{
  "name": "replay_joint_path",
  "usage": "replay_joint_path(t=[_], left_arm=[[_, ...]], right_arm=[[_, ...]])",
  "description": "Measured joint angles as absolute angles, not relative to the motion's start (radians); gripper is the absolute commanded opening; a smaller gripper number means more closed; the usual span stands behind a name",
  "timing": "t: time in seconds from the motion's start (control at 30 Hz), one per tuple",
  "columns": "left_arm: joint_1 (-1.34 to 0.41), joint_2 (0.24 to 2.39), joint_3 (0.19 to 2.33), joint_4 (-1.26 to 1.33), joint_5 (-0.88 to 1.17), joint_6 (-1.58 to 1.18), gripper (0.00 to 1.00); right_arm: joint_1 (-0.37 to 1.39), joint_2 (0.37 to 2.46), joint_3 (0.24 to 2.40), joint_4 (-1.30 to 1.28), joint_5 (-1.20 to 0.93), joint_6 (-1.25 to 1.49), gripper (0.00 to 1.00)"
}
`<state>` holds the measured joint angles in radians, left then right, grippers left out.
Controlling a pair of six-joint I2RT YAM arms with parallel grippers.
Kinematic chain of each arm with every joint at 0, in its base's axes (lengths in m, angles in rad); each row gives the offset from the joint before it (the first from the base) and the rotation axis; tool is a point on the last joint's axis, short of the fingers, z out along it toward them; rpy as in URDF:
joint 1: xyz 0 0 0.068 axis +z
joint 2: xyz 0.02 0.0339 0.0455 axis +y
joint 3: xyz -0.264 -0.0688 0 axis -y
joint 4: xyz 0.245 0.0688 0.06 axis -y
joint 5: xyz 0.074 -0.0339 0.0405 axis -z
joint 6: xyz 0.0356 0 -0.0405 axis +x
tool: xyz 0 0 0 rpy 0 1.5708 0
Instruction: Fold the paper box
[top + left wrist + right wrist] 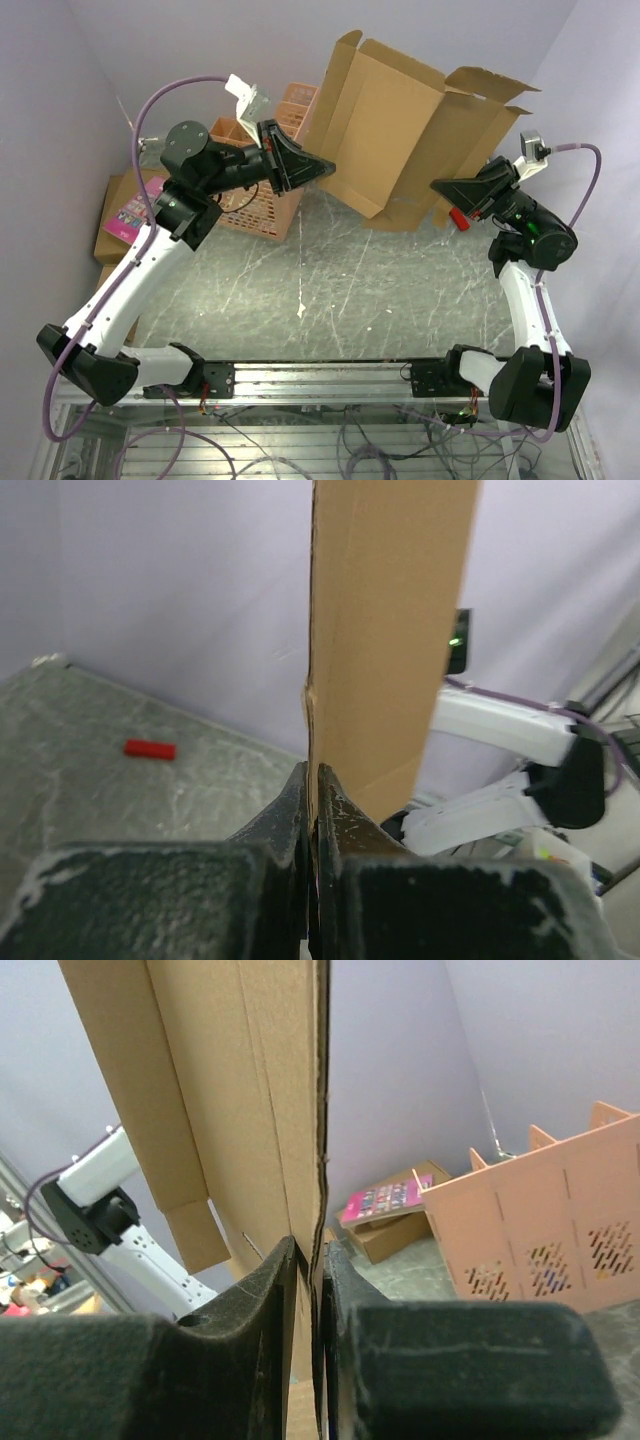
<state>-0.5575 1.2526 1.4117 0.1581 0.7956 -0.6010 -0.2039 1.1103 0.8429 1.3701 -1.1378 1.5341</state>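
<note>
Paper box (395, 125), likely light and stiff between creases, at the surface's (330, 290) far edge; left gripper (325, 170) and right gripper (440, 187) clamp its opposite sides.

Bare tabletop (330, 290) in front passable, paper box (390, 130) walling the back, orange crate (275, 215) back left

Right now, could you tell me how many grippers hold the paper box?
2: the left gripper pinches the paper box's left edge, the right gripper its right edge.
</note>
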Motion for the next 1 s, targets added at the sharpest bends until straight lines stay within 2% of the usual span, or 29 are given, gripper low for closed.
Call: replay_joint_path(t=[0.27,0.57,0.63,0.83,0.93,1.0], left_arm=[[-0.553,1.300,1.470,-0.125,0.700,-0.436,0.07],[-0.497,1.282,1.396,-0.156,0.694,-0.379,0.07],[-0.497,1.291,1.349,-0.153,0.713,-0.373,0.07],[-0.497,1.377,1.199,-0.150,0.735,-0.361,0.07],[-0.497,1.426,1.173,-0.197,0.732,-0.314,0.07],[-0.497,1.440,1.173,-0.242,0.722,-0.260,0.07]], right_arm=[[-0.202,1.041,0.855,1.052,-1.199,1.248,0.11],[-0.199,0.988,0.964,0.211,-1.136,0.505,0.25],[-0.191,0.968,0.942,0.087,-1.113,0.371,0.32],[-0.187,0.973,0.862,-0.233,-1.006,0.035,0.77],[-0.187,1.017,0.858,-0.353,-0.933,-0.114,0.89],[-0.192,1.030,0.850,-0.410,-0.888,-0.193,0.93]])
